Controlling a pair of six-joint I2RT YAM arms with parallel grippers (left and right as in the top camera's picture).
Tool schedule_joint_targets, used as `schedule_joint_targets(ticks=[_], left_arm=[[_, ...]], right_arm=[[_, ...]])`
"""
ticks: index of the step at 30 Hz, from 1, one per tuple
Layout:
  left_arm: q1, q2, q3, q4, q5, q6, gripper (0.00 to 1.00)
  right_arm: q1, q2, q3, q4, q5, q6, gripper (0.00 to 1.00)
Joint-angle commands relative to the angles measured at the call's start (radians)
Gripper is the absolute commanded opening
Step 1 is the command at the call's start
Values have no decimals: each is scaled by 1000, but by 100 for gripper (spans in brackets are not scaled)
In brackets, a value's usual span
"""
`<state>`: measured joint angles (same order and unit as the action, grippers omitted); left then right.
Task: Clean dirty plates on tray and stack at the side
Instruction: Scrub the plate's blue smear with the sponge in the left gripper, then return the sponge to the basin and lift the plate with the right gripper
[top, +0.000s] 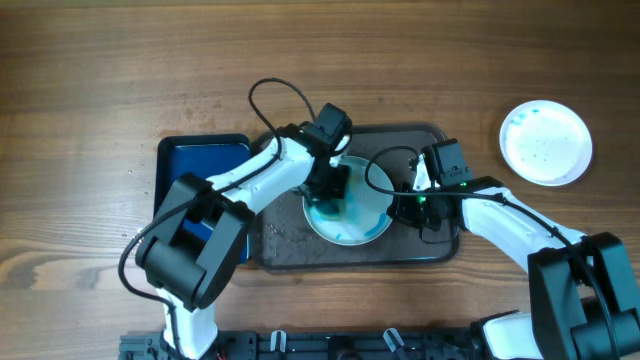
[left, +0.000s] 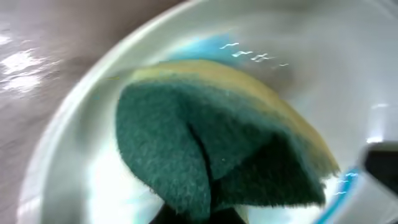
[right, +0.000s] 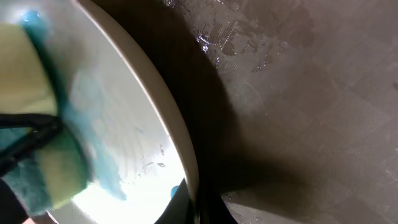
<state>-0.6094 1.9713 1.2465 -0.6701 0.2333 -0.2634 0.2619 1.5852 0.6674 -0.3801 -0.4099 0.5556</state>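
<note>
One white dirty plate (top: 365, 215) with a pale blue smear lies on the dark grey-brown tray (top: 300, 255). My left gripper (top: 328, 192) is shut on a green and yellow sponge (left: 211, 143) and presses it onto the left side of that plate (left: 298, 56). My right gripper (top: 408, 203) is shut on the plate's right rim (right: 186, 155). In the right wrist view the sponge (right: 37, 168) sits at the far left on the smeared plate (right: 124, 112). A second white plate (top: 545, 142) lies off the tray on the table at the right.
A smaller glossy blue tray (top: 205, 160) lies against the left side of the big tray, partly under my left arm. The tray floor (right: 298, 93) is wet with droplets. Bare wooden table surrounds everything.
</note>
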Motion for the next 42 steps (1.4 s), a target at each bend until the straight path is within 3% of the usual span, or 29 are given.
schedule_joint_targets(ticks=[1,6,12,24,36,42], left_arm=[[-14,87,-55,78,91,-11,4],[-10,87,-55,127,-143,-121,4],[-10,87,-55,-41,-416,-216,4],[-51,-103,56,-167,-359,-172,4],[65,-276,91,-226,-377,-178,4],[196,-286,91,-349,-378,-243,4]], right_arm=[[-13,27,-37,-25,97,-3,4],[-13,27,-37,-25,97,-3,4],[-13,27,-37,-23,98,-3,4],[-13,27,-37,-19,98,-3,4],[-13,27,-31,3,97,-3,4],[-13,19,57,-55,99,-41,5]])
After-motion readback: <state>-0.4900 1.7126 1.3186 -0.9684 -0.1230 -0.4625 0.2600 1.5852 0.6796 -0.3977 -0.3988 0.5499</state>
